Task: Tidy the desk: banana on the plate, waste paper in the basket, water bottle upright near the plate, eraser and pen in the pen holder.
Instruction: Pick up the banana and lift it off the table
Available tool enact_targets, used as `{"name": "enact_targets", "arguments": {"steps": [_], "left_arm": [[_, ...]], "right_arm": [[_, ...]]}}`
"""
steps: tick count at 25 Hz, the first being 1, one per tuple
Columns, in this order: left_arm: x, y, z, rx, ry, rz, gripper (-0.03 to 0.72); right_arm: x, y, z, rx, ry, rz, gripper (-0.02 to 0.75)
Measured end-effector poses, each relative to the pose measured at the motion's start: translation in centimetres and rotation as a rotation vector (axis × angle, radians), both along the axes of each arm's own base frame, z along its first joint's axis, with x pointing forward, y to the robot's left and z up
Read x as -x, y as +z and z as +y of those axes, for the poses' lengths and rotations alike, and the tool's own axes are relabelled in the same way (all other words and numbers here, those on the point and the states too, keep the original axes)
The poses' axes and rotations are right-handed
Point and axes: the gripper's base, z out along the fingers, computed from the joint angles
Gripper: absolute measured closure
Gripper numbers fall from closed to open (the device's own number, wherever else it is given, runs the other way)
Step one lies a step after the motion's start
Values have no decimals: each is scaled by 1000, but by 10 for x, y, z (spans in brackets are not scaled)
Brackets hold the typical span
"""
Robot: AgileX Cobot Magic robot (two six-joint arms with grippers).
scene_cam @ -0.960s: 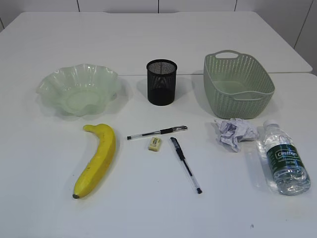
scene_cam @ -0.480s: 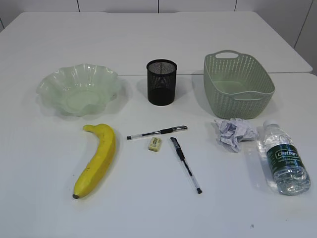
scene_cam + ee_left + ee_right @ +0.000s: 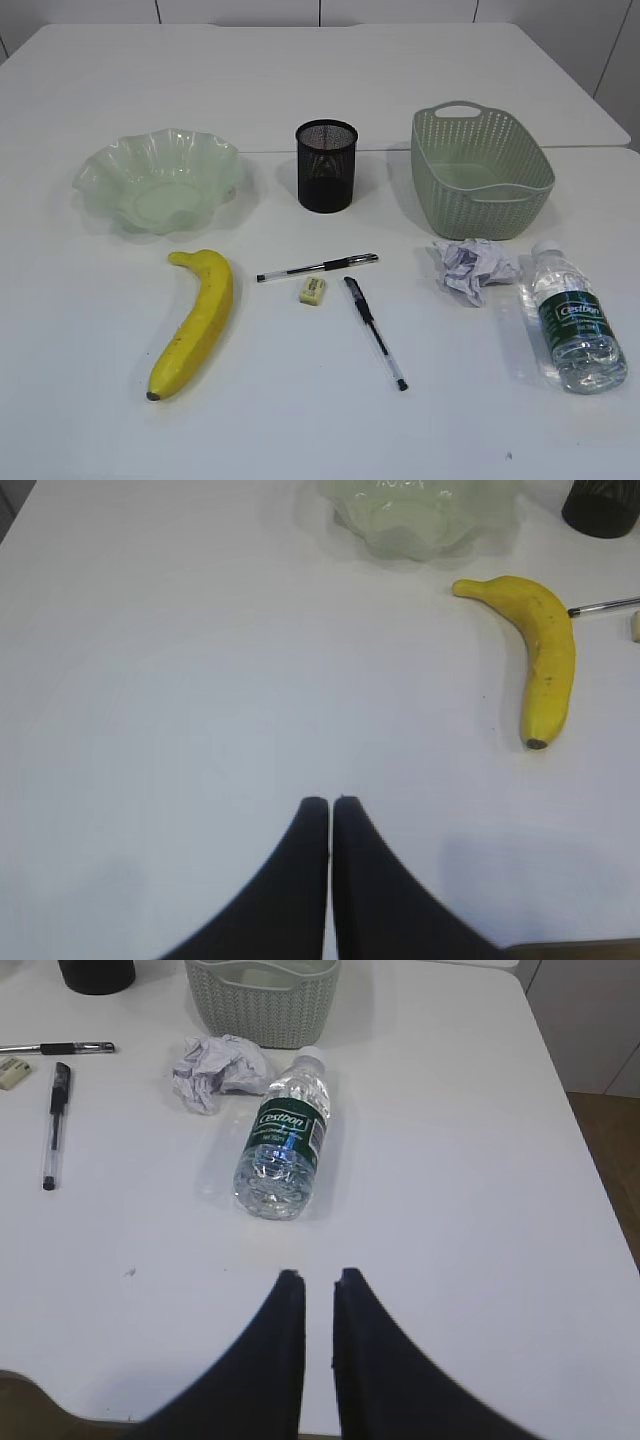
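The banana lies on the desk in front of the empty green plate. Two pens and the small eraser lie before the black pen holder. The waste paper sits just in front of the basket, and the water bottle lies on its side to its right. My left gripper is shut and empty, hovering over bare desk left of the banana. My right gripper stands slightly open and empty, just short of the bottle.
The desk's right edge runs well to the right of the bottle, with floor beyond it. A seam between two tabletops crosses behind the basket. Neither arm shows in the exterior view.
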Motion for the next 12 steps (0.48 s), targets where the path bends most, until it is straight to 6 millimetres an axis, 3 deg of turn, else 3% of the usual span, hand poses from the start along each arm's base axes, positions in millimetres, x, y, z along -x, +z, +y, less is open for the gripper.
{"name": "enact_targets", "arguments": {"steps": [12], "left_arm": [[0,0,0,0,0,0,713]], "right_arm": [[0,0,0,0,0,0,664]]}}
